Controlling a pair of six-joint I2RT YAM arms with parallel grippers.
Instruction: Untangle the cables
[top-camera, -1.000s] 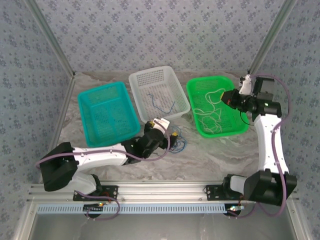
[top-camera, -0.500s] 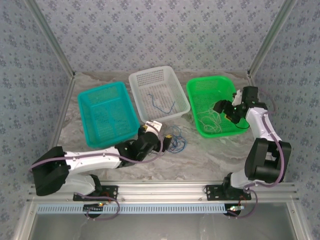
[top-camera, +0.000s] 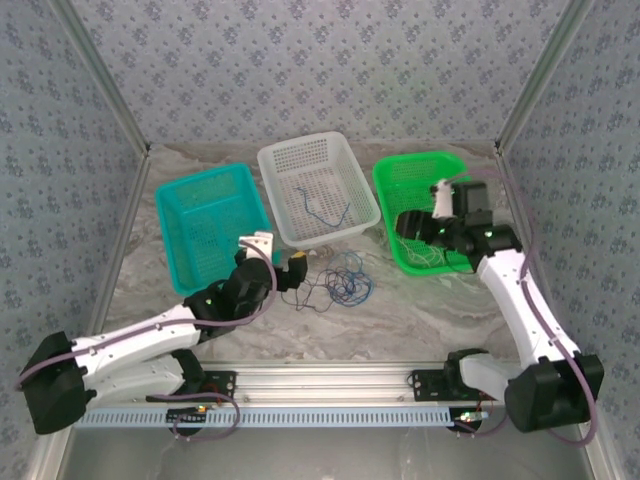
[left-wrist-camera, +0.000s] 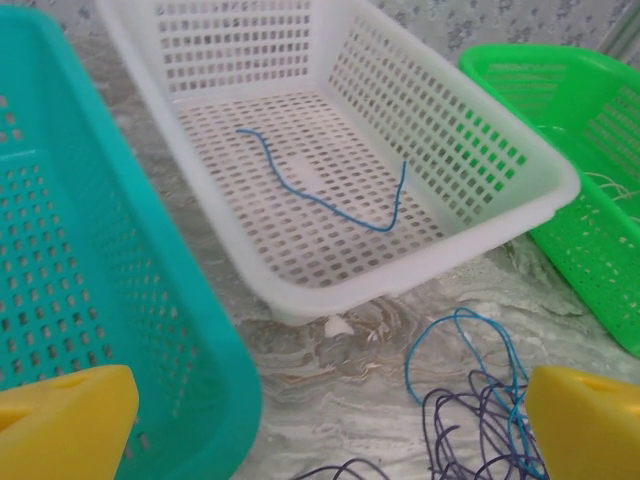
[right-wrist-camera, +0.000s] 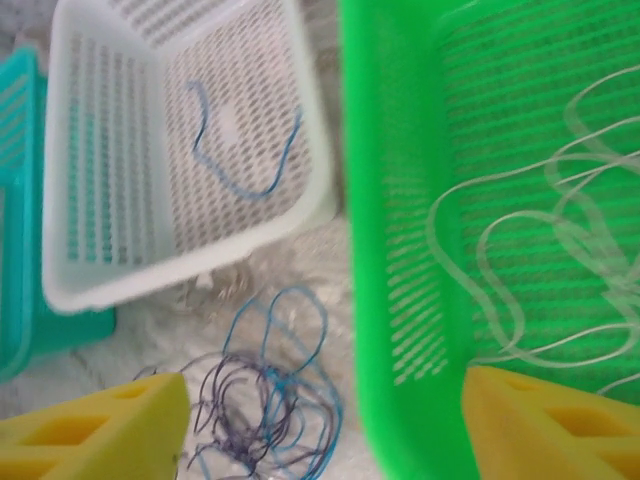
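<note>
Three baskets: we see a teal basket (top-camera: 200, 178), a white basket (top-camera: 300, 145) and a green basket (top-camera: 415, 160) in a row across the far half of the table (top-camera: 420, 310), teal at the left end and green at the right.
Tangled cables: a knot of blue and dark cables (top-camera: 338, 285) lies on the bare table just in front of the white basket's near edge, toward the table's middle.
Blue cable: one loose blue cable (left-wrist-camera: 320, 195) curves across the floor of the white basket.
White cables: pale loops (right-wrist-camera: 540, 260) lie inside the green basket, on its floor.
Left gripper: the left gripper (left-wrist-camera: 325, 420) sits well above the table by the teal basket's near right corner, just left of the knot. Its yellow fingers (left-wrist-camera: 60, 420) are spread wide and released. The right finger is clear of the strands below it.
Right gripper: the right gripper (right-wrist-camera: 325, 430) hangs above the green basket's near left part, fingers parted and released, with that basket's left wall between them in its wrist view.
</note>
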